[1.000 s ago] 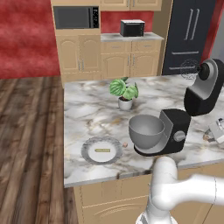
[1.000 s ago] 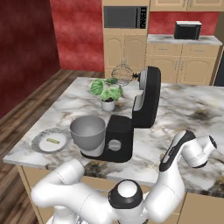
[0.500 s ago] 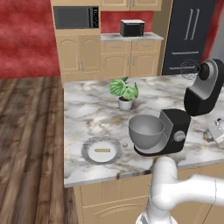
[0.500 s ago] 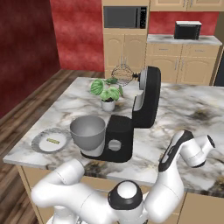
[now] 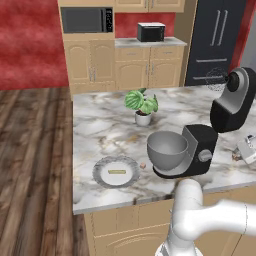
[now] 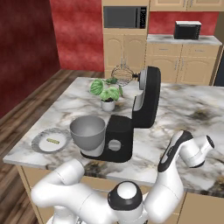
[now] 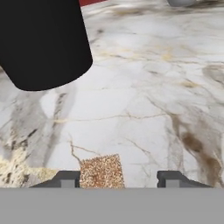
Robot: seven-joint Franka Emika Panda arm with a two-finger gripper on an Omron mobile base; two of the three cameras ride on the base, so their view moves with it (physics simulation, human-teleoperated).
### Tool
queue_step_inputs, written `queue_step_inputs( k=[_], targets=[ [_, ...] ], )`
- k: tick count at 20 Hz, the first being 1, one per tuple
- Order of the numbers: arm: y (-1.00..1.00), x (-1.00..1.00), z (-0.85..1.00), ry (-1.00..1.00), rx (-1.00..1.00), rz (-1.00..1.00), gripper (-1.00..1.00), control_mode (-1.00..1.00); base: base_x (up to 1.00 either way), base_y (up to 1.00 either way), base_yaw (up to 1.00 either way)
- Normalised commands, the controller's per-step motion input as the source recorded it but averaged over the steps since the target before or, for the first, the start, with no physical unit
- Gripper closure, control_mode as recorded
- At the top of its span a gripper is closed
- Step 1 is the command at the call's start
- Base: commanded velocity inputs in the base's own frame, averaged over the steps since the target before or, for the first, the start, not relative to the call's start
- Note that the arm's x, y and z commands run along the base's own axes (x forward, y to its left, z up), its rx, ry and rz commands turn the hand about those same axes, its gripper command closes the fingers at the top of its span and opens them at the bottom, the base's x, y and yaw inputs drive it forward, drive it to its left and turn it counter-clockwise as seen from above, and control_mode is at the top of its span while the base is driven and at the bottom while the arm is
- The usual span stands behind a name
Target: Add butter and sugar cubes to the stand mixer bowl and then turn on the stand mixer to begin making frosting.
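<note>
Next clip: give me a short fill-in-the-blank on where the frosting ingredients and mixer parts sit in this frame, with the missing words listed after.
1. The butter lies on the ____.
2. The mixer has its head tilted ____.
3. Between the plate and the bowl, a sugar cube rests on the ____.
4. In the hand view, a second sugar cube sits between the gripper's ____.

Missing words: plate; up; counter; fingertips

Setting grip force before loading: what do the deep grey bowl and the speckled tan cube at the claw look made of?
Deep round grey bowl: probably brushed metal, with a soft, even sheen. Speckled tan cube: grainy and matte, like pressed sugar, so possibly crumbly.
</note>
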Motion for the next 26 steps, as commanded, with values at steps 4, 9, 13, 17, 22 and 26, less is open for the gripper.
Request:
queue_step_inputs(
  k=[4,9,13,17,22,26],
  targets=[
    [0.01,0.0,-0.18,0.0,0.0,0.0,1.0,-1.0,0.0,0.0,0.0],
    [0.0,-0.02,0.0,0.0,0.0,0.0,1.0,-1.0,0.0,0.0,0.0],
    [-0.02,-0.01,0.03,0.0,0.0,0.0,1.0,-1.0,0.0,0.0,0.0],
    [-0.31,-0.39,0.36,0.0,0.0,-0.07,1.0,-1.0,0.0,0.0,0.0],
    [-0.41,-0.75,0.35,0.0,0.0,-0.07,1.0,-1.0,0.0,0.0,0.0],
    [-0.15,-0.82,0.65,0.05,0.0,-0.2,1.0,-1.0,0.0,0.0,0.0]
  ],
)
